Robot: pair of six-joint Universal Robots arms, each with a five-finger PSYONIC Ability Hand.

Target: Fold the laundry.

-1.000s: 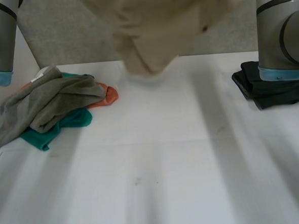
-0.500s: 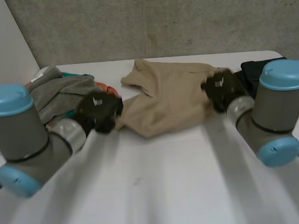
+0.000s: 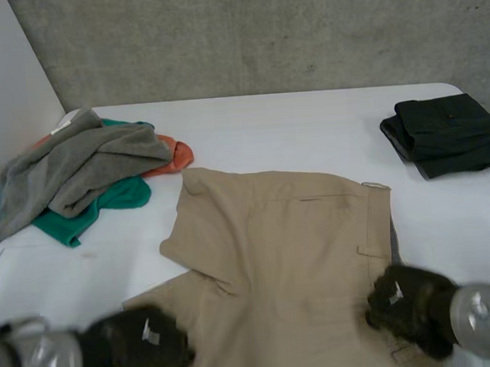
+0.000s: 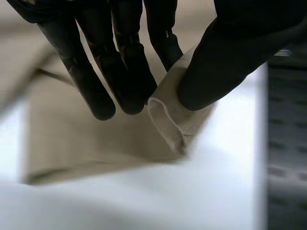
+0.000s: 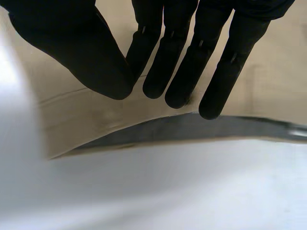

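A tan garment (image 3: pixel 273 240), shaped like shorts, lies spread across the middle of the white table (image 3: pixel 308 130), its waistband toward the right. My left hand (image 3: pixel 135 352) is at its near left corner. In the left wrist view the thumb and fingers (image 4: pixel 124 62) pinch a folded bit of the tan hem (image 4: pixel 168 115). My right hand (image 3: pixel 411 306) is at the near right end, by the waistband. In the right wrist view its thumb and fingers (image 5: pixel 182 57) close on the tan edge (image 5: pixel 86 120), which is lifted slightly off the table.
A heap of grey, teal and orange clothes (image 3: pixel 86 172) lies at the back left. A folded black garment (image 3: pixel 446 134) sits at the back right. A grey wall runs behind the table.
The tan garment hung high in front of the camera; both hands have since swung down and toward the near edge, laying it out flat on the table.
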